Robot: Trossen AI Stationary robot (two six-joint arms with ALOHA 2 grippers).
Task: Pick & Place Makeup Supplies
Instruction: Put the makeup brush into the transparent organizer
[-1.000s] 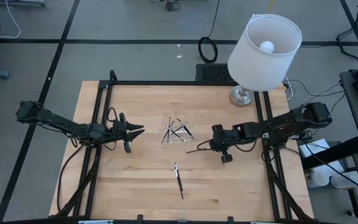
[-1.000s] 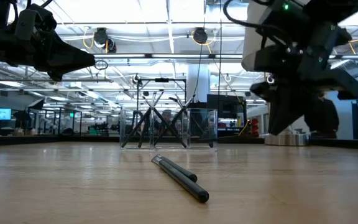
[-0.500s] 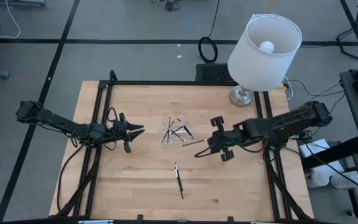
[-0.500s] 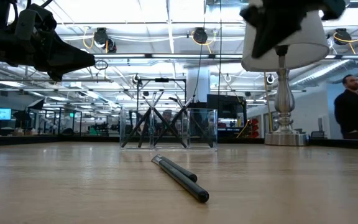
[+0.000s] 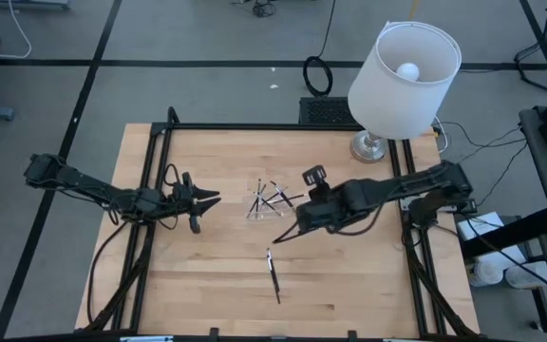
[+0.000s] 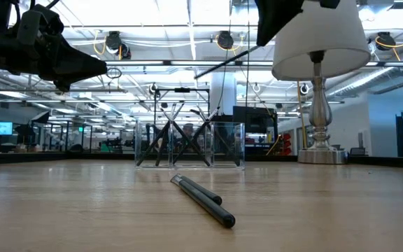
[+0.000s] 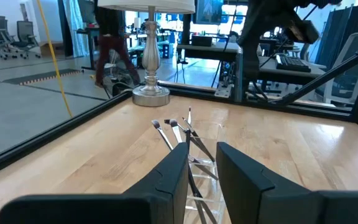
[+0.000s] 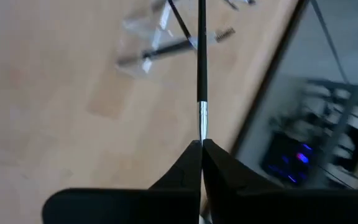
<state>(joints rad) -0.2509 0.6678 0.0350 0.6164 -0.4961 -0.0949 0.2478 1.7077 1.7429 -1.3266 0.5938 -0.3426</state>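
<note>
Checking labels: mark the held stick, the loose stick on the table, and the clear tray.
held stick (image 8: 201, 68), right wrist view, mid dark shaft
loose stick (image 5: 273, 275), high view, middle of shaft
clear tray (image 6: 224, 145), low view, right front wall

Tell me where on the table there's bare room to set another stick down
Bare wood lies between the left gripper and the near table edge, and between the loose stick and the right rail. It is crowded at the middle, where the clear tray holds sticks and the right gripper, shut on a stick, hangs beside it. The lamp takes the far right corner.
</note>
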